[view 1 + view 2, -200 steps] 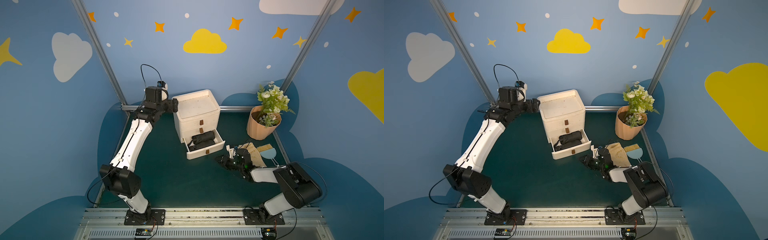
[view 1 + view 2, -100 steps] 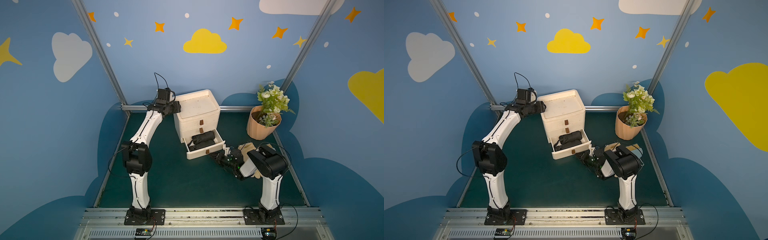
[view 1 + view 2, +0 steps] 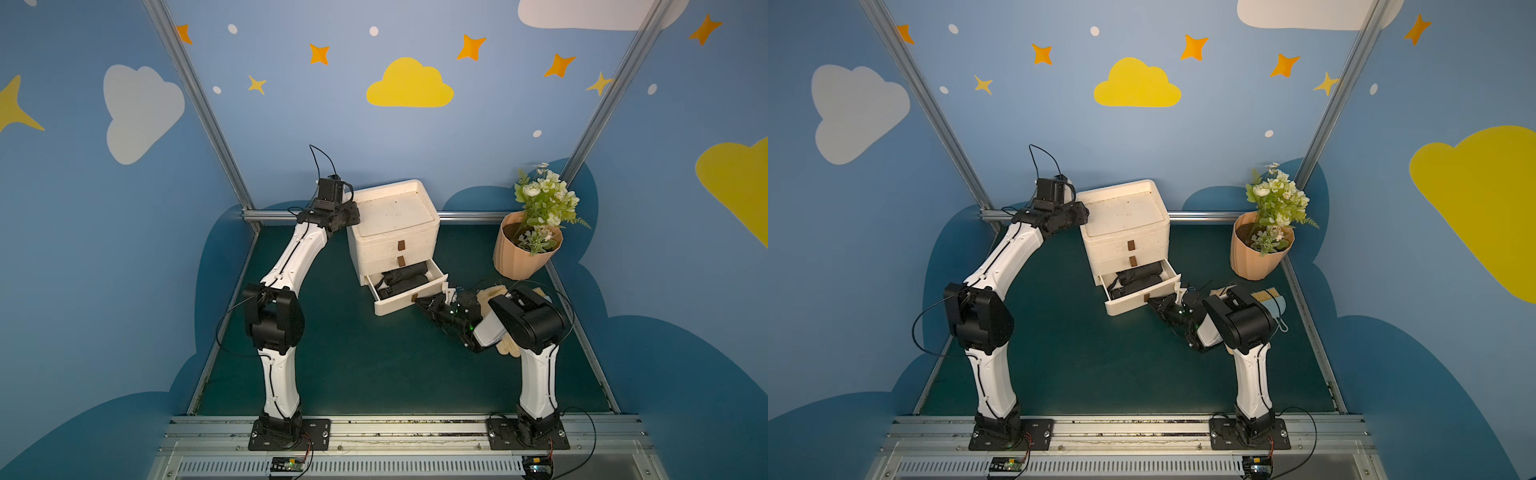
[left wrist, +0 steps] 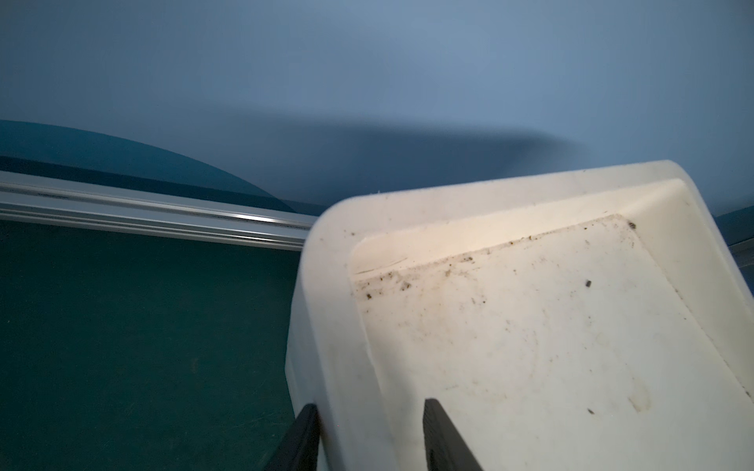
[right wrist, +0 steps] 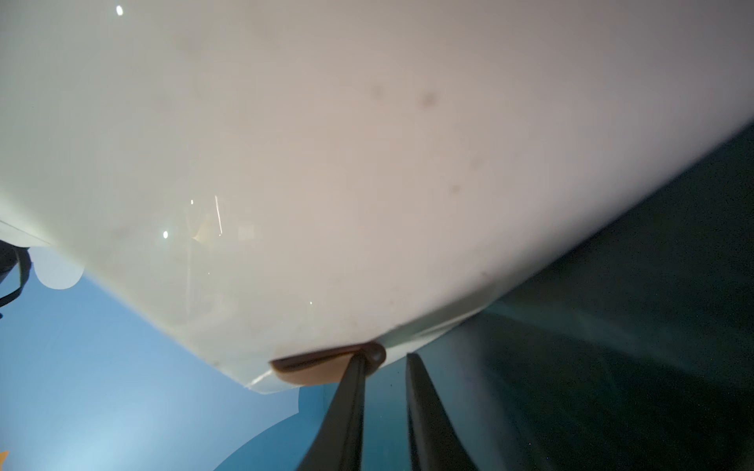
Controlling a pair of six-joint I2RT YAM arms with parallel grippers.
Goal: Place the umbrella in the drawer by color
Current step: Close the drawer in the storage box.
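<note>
A white three-drawer cabinet (image 3: 392, 212) stands at the back of the green mat. Its bottom drawer (image 3: 395, 305) is pulled out, and two black folded umbrellas (image 3: 405, 276) lie side by side in it. My left gripper (image 4: 367, 403) straddles the rim at the cabinet's top left corner (image 4: 326, 285), one finger outside the wall, the other inside the top recess. My right gripper (image 5: 385, 357) is low at the drawer front (image 5: 326, 163). Its fingers are nearly together with nothing between them, and one fingertip (image 5: 357, 367) touches the brown handle (image 5: 314, 367).
A tan pot with white flowers (image 3: 525, 253) stands at the back right. Beige gloves (image 3: 509, 349) lie under the right arm, and a pale blue brush with bristles (image 3: 1273, 301) lies beside them. Metal rails edge the mat.
My left gripper moved right onto the cabinet's top corner and closed on its rim. My right gripper advanced from the gloves to the drawer front and narrowed.
</note>
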